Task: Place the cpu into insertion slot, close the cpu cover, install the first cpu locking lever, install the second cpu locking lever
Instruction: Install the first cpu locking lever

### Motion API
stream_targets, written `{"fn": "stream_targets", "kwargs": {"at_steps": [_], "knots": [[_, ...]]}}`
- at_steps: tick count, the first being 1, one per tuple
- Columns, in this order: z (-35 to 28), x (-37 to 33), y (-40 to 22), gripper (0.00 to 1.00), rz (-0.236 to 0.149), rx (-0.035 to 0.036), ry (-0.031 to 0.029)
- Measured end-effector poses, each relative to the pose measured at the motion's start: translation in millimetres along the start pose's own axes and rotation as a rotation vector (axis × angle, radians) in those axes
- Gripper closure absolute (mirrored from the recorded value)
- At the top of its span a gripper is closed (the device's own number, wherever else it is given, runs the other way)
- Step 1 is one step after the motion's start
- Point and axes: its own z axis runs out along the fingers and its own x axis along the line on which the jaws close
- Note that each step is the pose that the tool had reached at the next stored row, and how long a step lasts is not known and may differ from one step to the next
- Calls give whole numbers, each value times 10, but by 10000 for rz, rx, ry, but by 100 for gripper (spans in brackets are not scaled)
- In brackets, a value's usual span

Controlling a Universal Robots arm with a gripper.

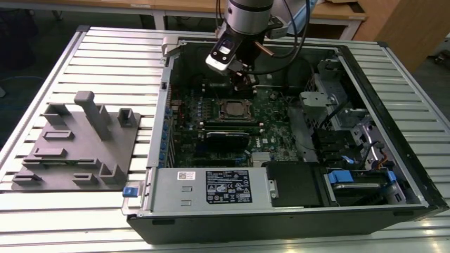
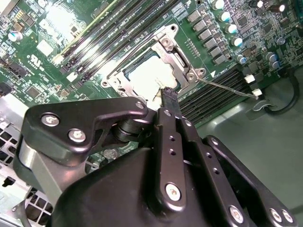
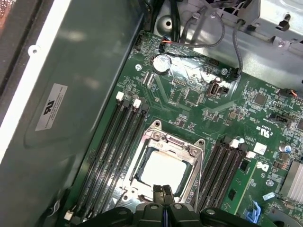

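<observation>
The cpu (image 3: 163, 171) has a smooth metal top, pale silver and bright with reflected light. The cpu cover (image 3: 174, 142) framing it is bare stamped metal, a duller silver, with shiny screw heads. The circuit board (image 3: 189, 111) is glossy green lacquer, and its long memory slots (image 3: 111, 146) are black plastic. The gripper (image 2: 169, 96) is black with a satin finish and polished metal screws; its fingers (image 2: 171, 142) are matt black. The surface (image 1: 113, 58) is ribbed brushed aluminium. The fixture plate (image 1: 70, 158) at the exterior view's left is matt grey plastic. The computer case (image 1: 414, 158) is black painted sheet metal.
</observation>
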Motion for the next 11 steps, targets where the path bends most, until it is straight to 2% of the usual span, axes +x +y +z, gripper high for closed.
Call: {"fn": "stream_targets", "kwargs": {"at_steps": [11], "knots": [[0, 0, 0, 90, -325, 5, 0]]}}
